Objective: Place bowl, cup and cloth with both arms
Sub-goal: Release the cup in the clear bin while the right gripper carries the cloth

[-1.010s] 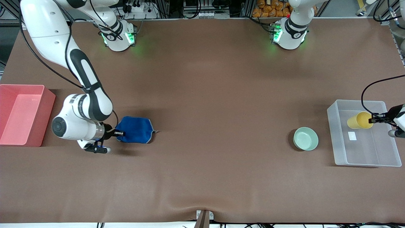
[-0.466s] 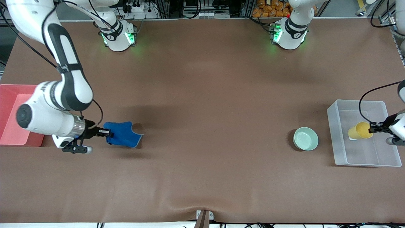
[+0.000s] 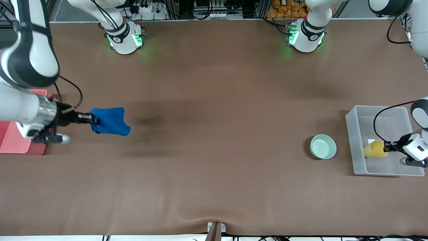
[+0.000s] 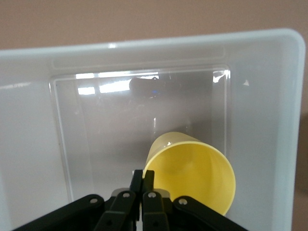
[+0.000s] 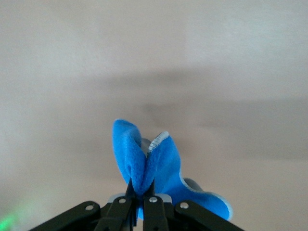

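My right gripper (image 3: 93, 118) is shut on a bunched edge of the royal-blue cloth (image 3: 111, 121), which hangs above the brown table beside the red bin. In the right wrist view the cloth (image 5: 161, 166) folds up out of the gripper (image 5: 140, 190). My left gripper (image 3: 387, 146) is shut on the rim of the yellow cup (image 3: 374, 149), which lies tilted on its side inside the clear bin (image 3: 353, 140). The left wrist view shows the cup (image 4: 195, 171) pinched by the gripper (image 4: 143, 179) over the bin's floor. The mint-green bowl (image 3: 323, 146) sits upright on the table beside the clear bin.
A red bin (image 3: 13, 145) stands at the right arm's end of the table, partly hidden by the right arm. The clear bin's wall (image 4: 144, 45) rings the cup. A fold in the brown table cover (image 3: 214, 214) runs along the edge nearest the front camera.
The right gripper has lifted the cloth off the table and carried it toward the red bin. The left gripper has moved the cup within the clear bin, toward the front camera.
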`<action>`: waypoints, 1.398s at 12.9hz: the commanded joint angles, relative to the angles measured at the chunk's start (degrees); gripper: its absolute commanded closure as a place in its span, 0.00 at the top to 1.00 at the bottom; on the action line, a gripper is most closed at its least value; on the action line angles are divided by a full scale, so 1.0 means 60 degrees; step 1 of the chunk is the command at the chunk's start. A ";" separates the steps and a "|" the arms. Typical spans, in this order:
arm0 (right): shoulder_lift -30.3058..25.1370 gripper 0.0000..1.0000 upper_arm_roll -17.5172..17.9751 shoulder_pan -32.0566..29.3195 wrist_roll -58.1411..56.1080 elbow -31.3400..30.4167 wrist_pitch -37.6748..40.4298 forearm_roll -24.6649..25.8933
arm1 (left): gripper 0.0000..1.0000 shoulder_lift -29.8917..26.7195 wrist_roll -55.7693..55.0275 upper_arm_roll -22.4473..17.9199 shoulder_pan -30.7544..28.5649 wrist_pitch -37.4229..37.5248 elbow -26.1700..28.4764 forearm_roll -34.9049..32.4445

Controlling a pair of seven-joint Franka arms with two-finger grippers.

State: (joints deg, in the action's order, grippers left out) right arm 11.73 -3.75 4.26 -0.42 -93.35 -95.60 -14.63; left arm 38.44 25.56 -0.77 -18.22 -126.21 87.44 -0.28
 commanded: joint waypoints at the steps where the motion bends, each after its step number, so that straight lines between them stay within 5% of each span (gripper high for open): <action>1: -0.1176 0.00 0.0053 -0.0109 -0.0061 -0.0248 0.0843 0.1466 | 0.00 0.0420 -0.0012 0.0025 0.0019 -0.0087 -0.0481 0.0134; 5: -0.1677 0.00 -0.0299 -0.1673 -0.2561 0.0028 0.2031 0.2347 | 0.00 0.0493 0.0003 0.0040 0.0121 -0.0220 -0.0540 0.0134; 7: -0.1546 0.00 -0.0299 -0.2406 -0.3864 0.0279 0.2077 0.3414 | 0.39 0.0523 0.0061 0.0025 0.0195 -0.0220 -0.0555 0.0119; 9: -0.1327 0.00 -0.0299 -0.3080 -0.4368 0.0352 0.2018 0.4047 | 0.49 0.0508 0.0120 0.0025 0.0239 -0.0220 -0.0569 0.0105; 18: 0.0855 0.00 -0.0313 -0.4619 -0.5862 0.0630 -0.0718 0.5075 | 0.52 -0.0545 -0.0958 0.0025 0.0910 0.2327 -0.1302 -0.0437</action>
State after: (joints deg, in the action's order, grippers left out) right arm 14.29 -6.58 -20.72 -33.19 -92.36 -99.13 14.78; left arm 37.40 24.04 -0.28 -15.49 -115.19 79.53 -2.49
